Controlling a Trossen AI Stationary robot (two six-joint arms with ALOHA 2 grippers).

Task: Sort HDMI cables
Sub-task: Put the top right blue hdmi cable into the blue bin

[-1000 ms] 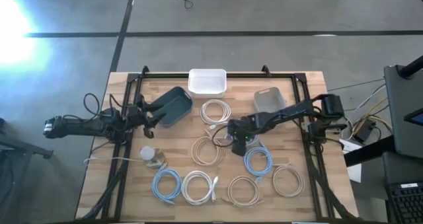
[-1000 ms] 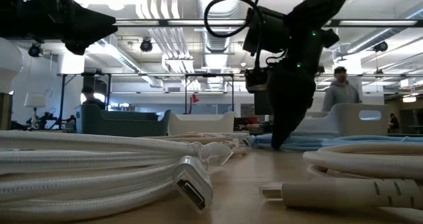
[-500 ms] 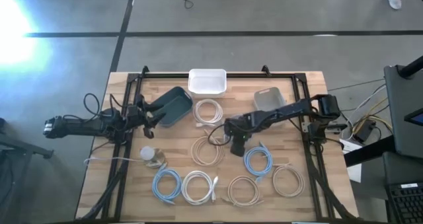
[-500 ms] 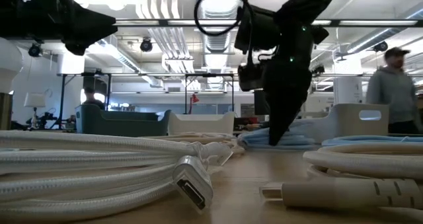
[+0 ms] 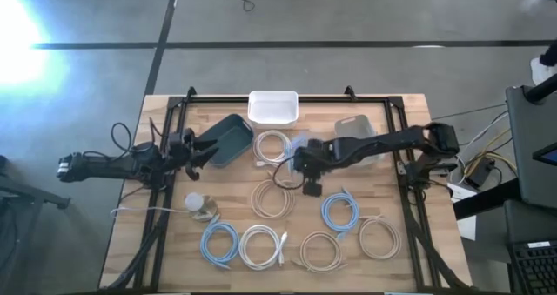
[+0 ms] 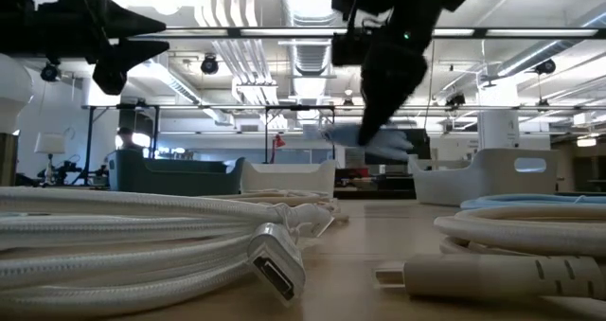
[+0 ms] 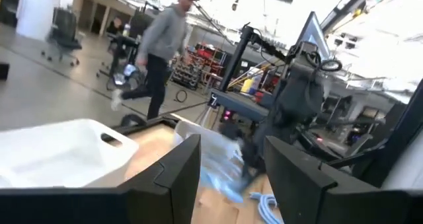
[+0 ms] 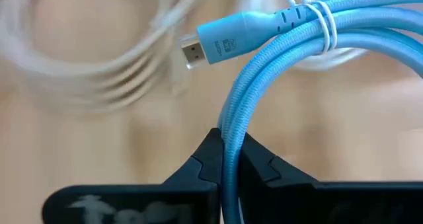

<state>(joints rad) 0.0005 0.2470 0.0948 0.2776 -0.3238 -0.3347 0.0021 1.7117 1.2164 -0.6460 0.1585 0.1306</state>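
Left gripper point(image 5: 202, 150) hangs beside the dark bin point(image 5: 228, 138), fingers point(image 7: 165, 178) partly open with nothing between them. Right of that bin, past a white coil point(image 5: 271, 147), the right gripper point(image 8: 225, 159) is pinched tight on a blue cable point(image 8: 310, 36), lifted clear of the table point(image 5: 392, 260); its plug point(image 8: 221, 44) sticks out free. Other coils lie on the wood, well right of the bin and nearer the front edge.

The right gripper point(image 8: 228, 159) pinches a light blue HDMI cable point(image 8: 277, 59) between its dark fingers point(image 8: 201, 161), the coil bound by a white tie point(image 8: 316, 19) (its plug point(image 8: 228, 42) facing outward), above a blurred pale cable point(image 8: 99, 72) on the wooden desk point(image 8: 99, 151).
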